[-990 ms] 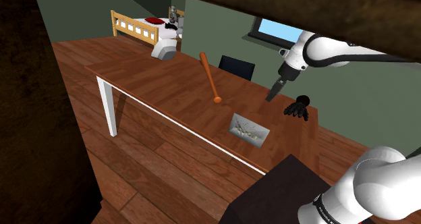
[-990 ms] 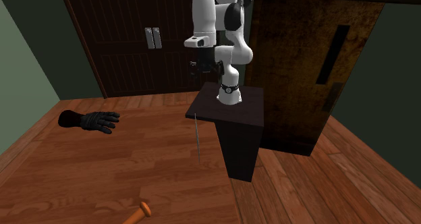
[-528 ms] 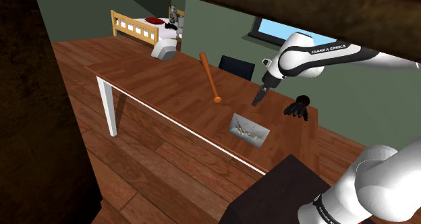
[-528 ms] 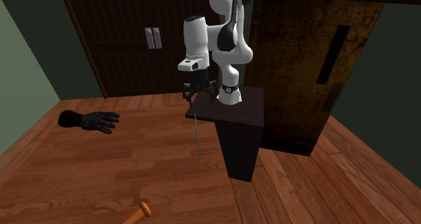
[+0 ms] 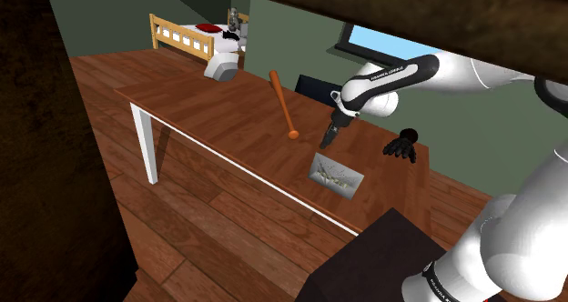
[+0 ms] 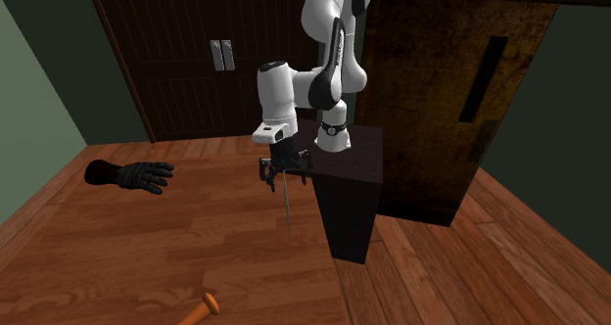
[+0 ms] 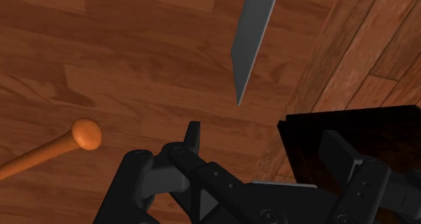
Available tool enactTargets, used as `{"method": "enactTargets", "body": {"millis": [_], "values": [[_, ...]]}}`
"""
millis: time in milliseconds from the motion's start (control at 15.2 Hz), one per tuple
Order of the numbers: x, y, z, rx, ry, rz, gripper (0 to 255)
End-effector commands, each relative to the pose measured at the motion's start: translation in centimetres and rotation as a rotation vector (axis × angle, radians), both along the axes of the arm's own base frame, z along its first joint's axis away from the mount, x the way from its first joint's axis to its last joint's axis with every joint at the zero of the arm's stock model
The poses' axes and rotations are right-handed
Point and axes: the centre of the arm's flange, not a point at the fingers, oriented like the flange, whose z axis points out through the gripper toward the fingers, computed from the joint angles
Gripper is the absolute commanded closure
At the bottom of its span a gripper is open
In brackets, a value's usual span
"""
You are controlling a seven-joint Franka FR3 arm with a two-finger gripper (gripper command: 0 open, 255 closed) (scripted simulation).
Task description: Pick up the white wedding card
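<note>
While its two black fingers are held well apart with nothing clasped between them, the tool point(image 6: 284, 174) is seen hanging just above the top edge of the card point(image 5: 335, 176), at the end of the white arm point(image 5: 391, 73) bent over from the stand point(image 5: 369, 259). In the wrist view the card is shown as a narrow grey sliver ahead of the fingers, roughly in line with the gap between them.

The card is stood on its lower edge on the wooden surface point(image 5: 209, 109), close to upright, by the surface's near edge and toward the shoulder view's right, not far from the stand. A pale grey face with a faint pattern is turned to the shoulder view; to the second exterior view its thin edge is presented.

It is judged to be light, thin and fairly stiff, and easily toppled or pushed along the smooth wood. Hold is best taken at the upper edge, with one finger brought down on each face so that the thickness is pinched; a finger landed on the edge itself could knock it flat, where it would be far harder to lift.

Farther out, a wooden bat point(image 5: 283, 107) is laid to the left of the card and beyond it, and a black glove point(image 5: 401, 145) to the right and beyond, both well apart from it.
</note>
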Motion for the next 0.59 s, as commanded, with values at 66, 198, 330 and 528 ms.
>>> {"method": "enactTargets", "body": {"millis": [66,198,330,528], "values": [[1.8,0.0,-2.3,0.005,-0.009,0.029,0],[1.8,0.0,-3.3,0.005,-0.009,0.029,0],[1.8,0.0,-4.4,0.005,-0.009,0.029,0],[1.8,0.0,-5.7,0.005,-0.009,0.029,0]]}}
